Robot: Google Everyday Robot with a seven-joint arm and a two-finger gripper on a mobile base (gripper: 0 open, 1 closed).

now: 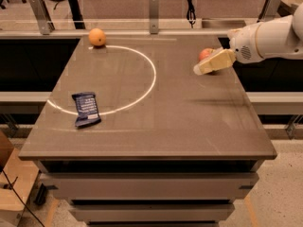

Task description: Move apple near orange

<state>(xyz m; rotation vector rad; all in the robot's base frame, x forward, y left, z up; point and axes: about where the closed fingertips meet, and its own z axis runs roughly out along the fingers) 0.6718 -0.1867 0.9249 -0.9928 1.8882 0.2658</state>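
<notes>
Overhead oblique view of the bench (189, 122), a brown flat-topped work surface. We see the robot's white arm (270, 37) reaching in from the right edge of the view, ending in a pale yellowish pincer (203, 67) that points down and to the left over the bench's far right part. We cannot tell how high the pincer's tip is, nor whether it touches the surface.

The apple (205, 54) sits on the bench directly behind the pincer, at its far side. Only the apple's upper red part shows above the pincer's edge, and the rest is hidden. The two appear touching or just beside each other; we cannot tell which. We cannot tell how far the pincer is open, nor whether it has hold of the apple.

The orange (97, 37) rests at the far left corner of the bench, well apart from the apple and the pincer, and sits just at the top of a white arc (151, 74) marked on the surface. The arc curves from the orange round to the right and back to the left edge. A dark blue snack packet (86, 109) lies flat near the left edge, across the lower part of the arc, well apart from both fruits.
</notes>
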